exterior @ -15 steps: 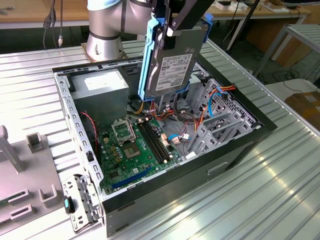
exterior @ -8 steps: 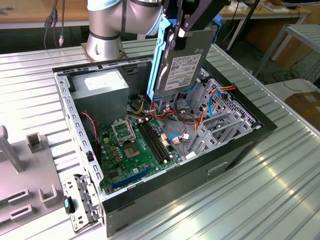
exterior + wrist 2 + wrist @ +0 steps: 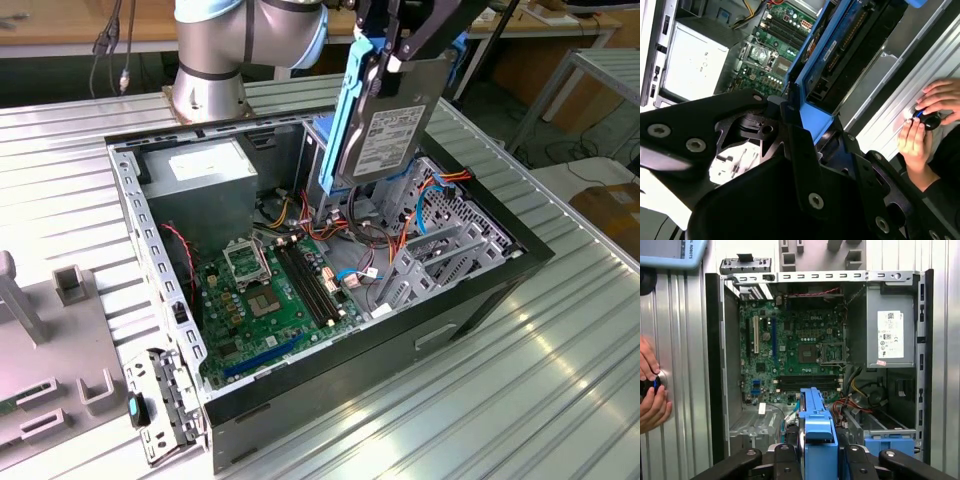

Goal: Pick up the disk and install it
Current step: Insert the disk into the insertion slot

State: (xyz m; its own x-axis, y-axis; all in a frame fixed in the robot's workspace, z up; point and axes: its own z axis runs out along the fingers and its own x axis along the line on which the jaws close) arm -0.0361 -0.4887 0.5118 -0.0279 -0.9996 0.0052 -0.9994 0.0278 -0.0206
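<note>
Holding the disk [image 3: 395,135] clamped in the hand [image 3: 388,55], long axis nearly upright (label facing outward), directly above the open computer case [image 3: 470,300], lower end pointing down into it, not yet seated.

An open computer case [image 3: 400,345] sits on the ribbed metal bench [image 3: 520,420], green motherboard [image 3: 270,300] inside, grey power supply [image 3: 205,168] in one corner.
</note>
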